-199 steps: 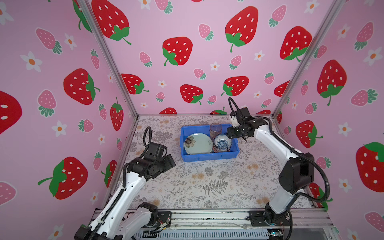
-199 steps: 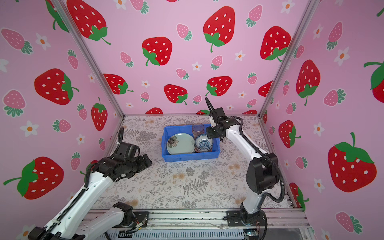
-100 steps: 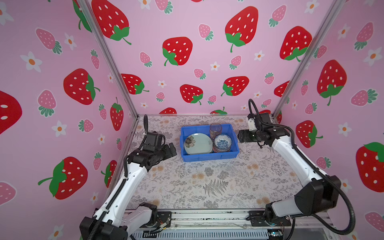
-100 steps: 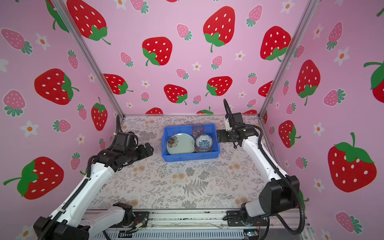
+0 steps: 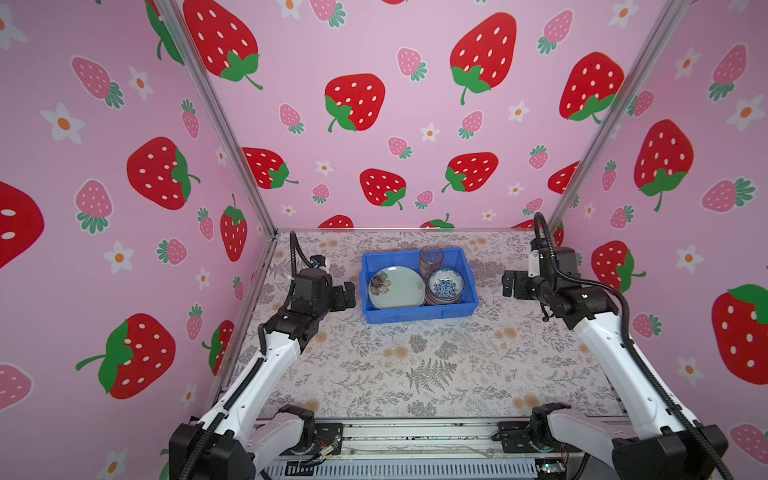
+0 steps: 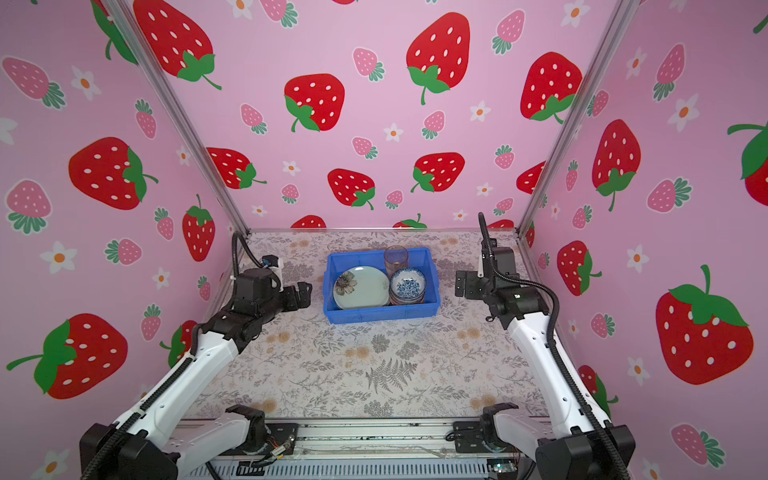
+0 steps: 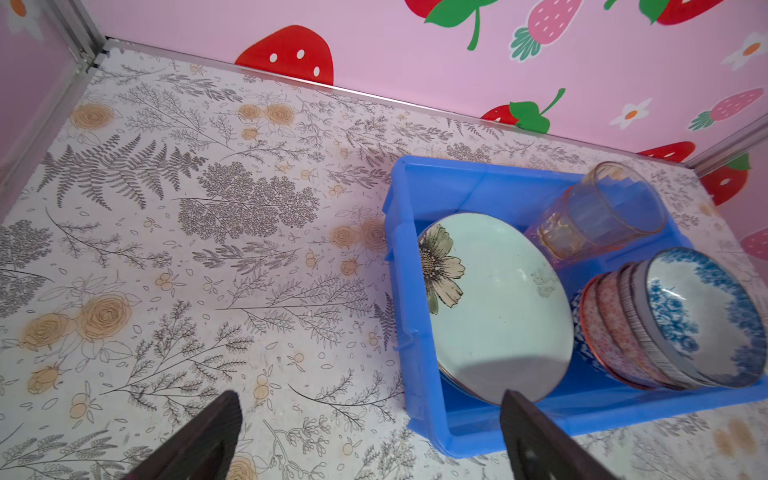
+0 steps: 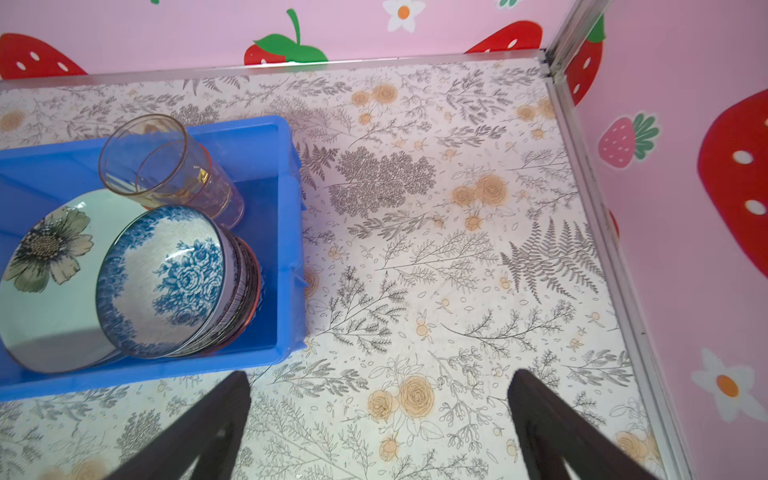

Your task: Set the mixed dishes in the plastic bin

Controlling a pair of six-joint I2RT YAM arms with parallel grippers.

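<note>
The blue plastic bin (image 5: 419, 313) (image 6: 382, 313) stands at the back middle of the table. In it lie a pale green plate with a dark flower (image 5: 397, 289) (image 7: 498, 307), a stack of small bowls with a blue-white one on top (image 5: 445, 286) (image 8: 166, 278), and a clear amber tumbler (image 5: 431, 259) (image 8: 166, 174) nested in a pinkish one. My left gripper (image 5: 349, 293) (image 7: 370, 401) hangs open just left of the bin, holding nothing. Right of the bin, my right gripper (image 5: 509, 284) (image 8: 380, 378) is open and empty, a short gap away.
Pink strawberry-print walls close the table on the left, back and right, with metal frame rails (image 8: 598, 232) along their base. Floral tablecloth (image 5: 415, 365) covers the surface in front of the bin.
My right gripper has drawn back from over the bowls in the bin to the right and opened wide. The left gripper moved from the front left toward the bin's left side.
</note>
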